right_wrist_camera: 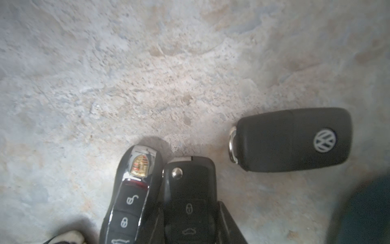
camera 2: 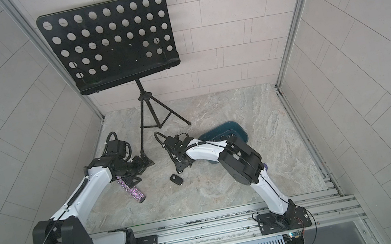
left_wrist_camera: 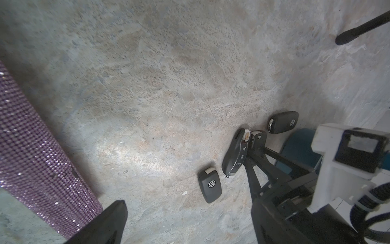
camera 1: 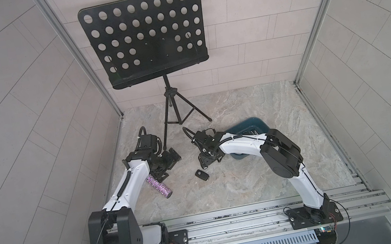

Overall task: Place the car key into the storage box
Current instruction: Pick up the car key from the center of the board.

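Note:
My right gripper point(right_wrist_camera: 191, 211) is shut on a black flip car key point(right_wrist_camera: 190, 190) with lock buttons, low over the table; it also shows in both top views point(camera 1: 206, 164) point(camera 2: 180, 168). A chrome-trimmed crested key point(right_wrist_camera: 133, 194) rests against the outside of one finger. A logo key point(right_wrist_camera: 295, 139) lies beside them, and another logo key point(camera 1: 201, 175) point(left_wrist_camera: 210, 186) lies just in front. The dark teal storage box point(camera 1: 256, 121) point(camera 2: 233, 128) sits behind the right arm, partly hidden. My left gripper point(left_wrist_camera: 190, 228) point(camera 1: 164, 173) stands open and holds nothing.
A purple glitter cylinder point(camera 1: 159, 187) point(left_wrist_camera: 31, 147) lies by the left gripper. A black perforated music stand point(camera 1: 144, 36) rises at the back, its tripod legs point(camera 1: 174, 115) on the marble table between the arms; one leg tip point(left_wrist_camera: 346, 39) shows in the left wrist view.

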Controlling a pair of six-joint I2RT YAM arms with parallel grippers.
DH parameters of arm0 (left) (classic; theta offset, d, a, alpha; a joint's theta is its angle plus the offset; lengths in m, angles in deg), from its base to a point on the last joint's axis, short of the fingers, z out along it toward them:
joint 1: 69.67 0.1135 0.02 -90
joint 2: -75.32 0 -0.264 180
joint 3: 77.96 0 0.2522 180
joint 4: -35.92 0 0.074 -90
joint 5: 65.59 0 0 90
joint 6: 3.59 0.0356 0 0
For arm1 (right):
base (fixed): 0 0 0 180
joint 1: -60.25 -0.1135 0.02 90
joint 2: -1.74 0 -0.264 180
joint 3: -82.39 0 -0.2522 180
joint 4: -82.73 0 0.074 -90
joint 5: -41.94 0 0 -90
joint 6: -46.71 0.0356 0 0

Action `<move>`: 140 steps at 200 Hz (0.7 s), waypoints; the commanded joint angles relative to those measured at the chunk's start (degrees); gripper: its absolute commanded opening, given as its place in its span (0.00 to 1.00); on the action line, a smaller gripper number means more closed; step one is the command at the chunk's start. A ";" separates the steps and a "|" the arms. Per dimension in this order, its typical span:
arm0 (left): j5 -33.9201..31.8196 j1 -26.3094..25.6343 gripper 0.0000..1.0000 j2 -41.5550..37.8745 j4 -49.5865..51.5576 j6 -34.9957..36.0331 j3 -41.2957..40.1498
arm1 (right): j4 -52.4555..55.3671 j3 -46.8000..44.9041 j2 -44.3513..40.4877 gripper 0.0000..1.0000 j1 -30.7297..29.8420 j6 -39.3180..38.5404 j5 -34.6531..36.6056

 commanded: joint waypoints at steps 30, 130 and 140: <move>0.38 0.19 0.99 1.45 -0.14 -2.91 -0.31 | -1.61 -3.26 -9.58 0.22 1.22 -0.32 -3.17; -4.01 -9.33 0.99 11.55 -2.88 -9.56 8.54 | 0.45 -9.82 -22.02 0.22 13.76 -6.83 -9.40; -4.21 -10.61 0.99 13.52 -2.97 -9.57 10.49 | 1.59 -10.02 -22.90 0.22 15.86 -8.17 -9.56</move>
